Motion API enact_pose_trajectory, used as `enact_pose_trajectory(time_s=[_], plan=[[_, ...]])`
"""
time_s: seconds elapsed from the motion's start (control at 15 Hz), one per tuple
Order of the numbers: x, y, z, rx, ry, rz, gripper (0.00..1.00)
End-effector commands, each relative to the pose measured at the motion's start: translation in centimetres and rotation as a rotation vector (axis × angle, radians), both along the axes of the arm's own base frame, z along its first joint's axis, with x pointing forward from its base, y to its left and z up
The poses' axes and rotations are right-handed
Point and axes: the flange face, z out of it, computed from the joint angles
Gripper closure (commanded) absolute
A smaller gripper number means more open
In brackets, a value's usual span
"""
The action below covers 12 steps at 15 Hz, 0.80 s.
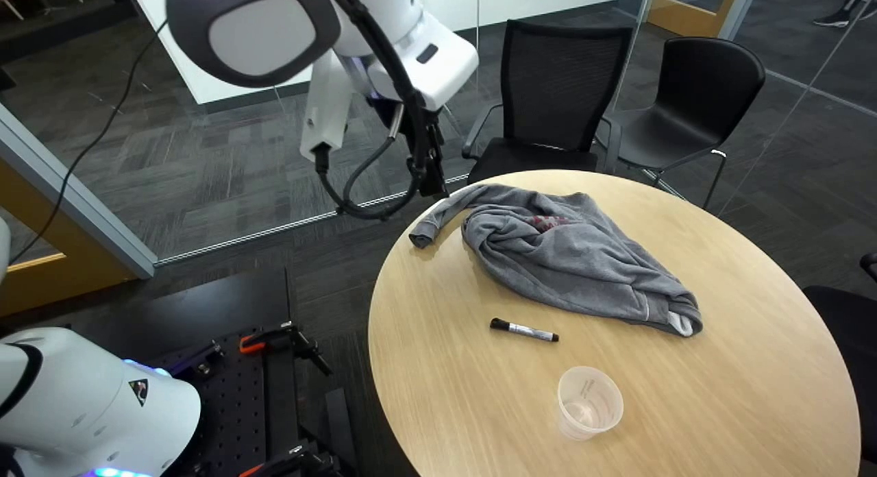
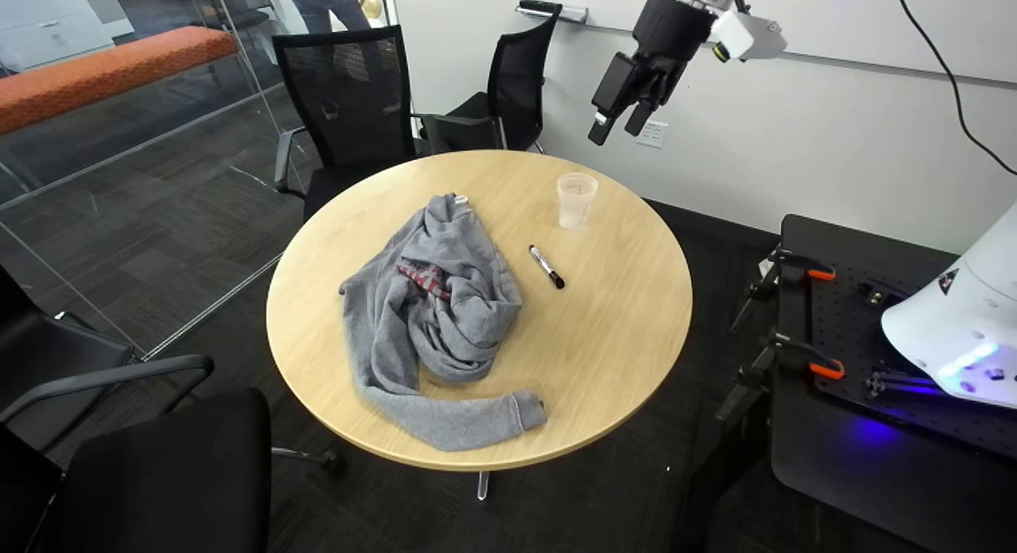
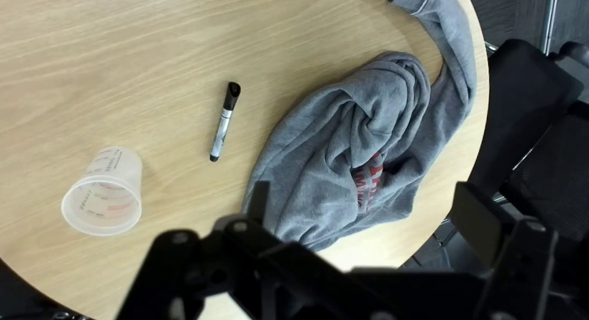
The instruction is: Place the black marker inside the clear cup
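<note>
The black marker lies on the table between the grey cloth and the cup. It has a black cap and a whitish printed barrel, and it also shows in an exterior view and in the wrist view. The clear cup stands upright on the table and looks empty. It also shows in an exterior view and in the wrist view. My gripper is raised above the table, apart from the marker and the cup. In the wrist view its fingers are wide apart with nothing between them.
A crumpled grey sweatshirt with red print lies on the round wooden table, beside the marker. Black chairs stand around the table. The robot's black base table with clamps stands apart from the round table.
</note>
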Motion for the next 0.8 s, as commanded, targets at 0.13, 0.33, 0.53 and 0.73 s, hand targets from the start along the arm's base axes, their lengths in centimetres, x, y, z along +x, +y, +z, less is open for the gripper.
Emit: enact_pose_trajectory(time_s=[0.13,0.33,0.53,0.73], plan=[[4.9,-1.3,-4.4,0.033,0.030,-0.049,0.00],[6.4,-2.3,-7.4,0.024,0.077,-0.085,0.00],[7.6,-2.9,-10.0,0.024,0.114,-0.106,0.00],[9.0,-3.3,-12.5,0.018,0.124,-0.121,0.00]])
